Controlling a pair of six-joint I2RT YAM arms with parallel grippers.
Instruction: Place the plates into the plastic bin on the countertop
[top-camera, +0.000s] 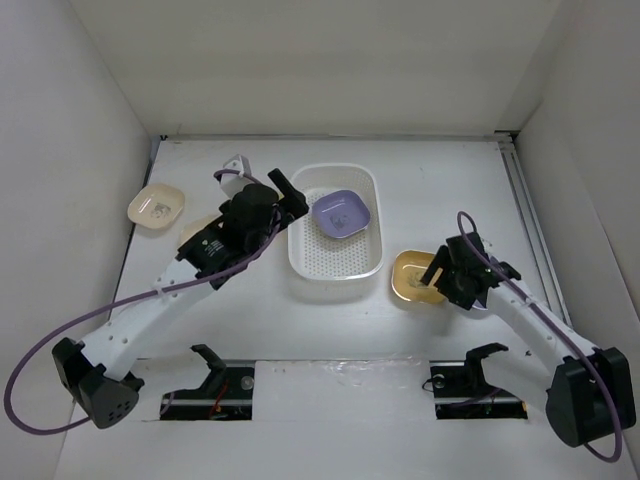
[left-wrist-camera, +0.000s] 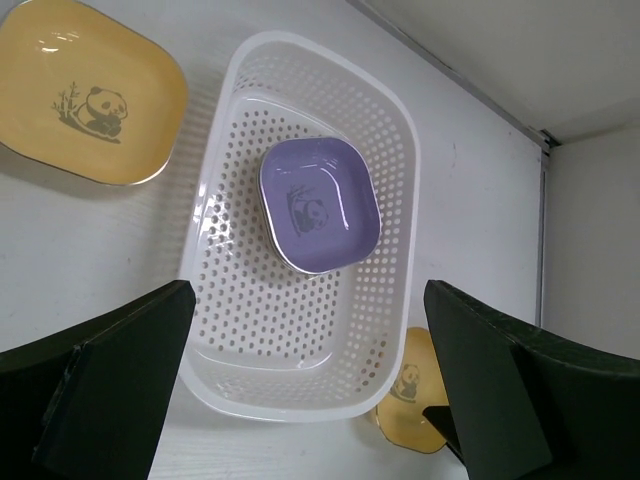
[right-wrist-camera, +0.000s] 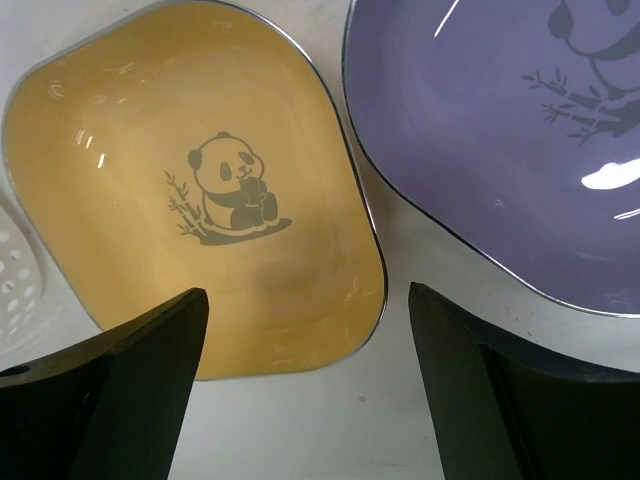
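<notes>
- White bin (top-camera: 335, 265): rounded-rectangular, perforated floor, thick rim, standing mid-surface (top-camera: 430, 180).
- Inside it, lavender plate (left-wrist-camera: 320, 205) lying flat toward the far end: rounded-square, shallow, dark panda print at centre; perforated floor showing toward the near end.
- Just right of the bin's near corner, yellow plate (right-wrist-camera: 200, 200) with the same panda print; second lavender plate (right-wrist-camera: 500, 140) just beside it.
- Near the left wall (top-camera: 70, 180), cream plate (top-camera: 156, 205); other yellow plate (left-wrist-camera: 85, 95) between it and the bin.
- By the bin's far-left rim, left end effector (left-wrist-camera: 308, 300), spread wide, holding nothing.
- Over the yellow plate's edge, right end effector (right-wrist-camera: 308, 300), spread wide, holding nothing.
</notes>
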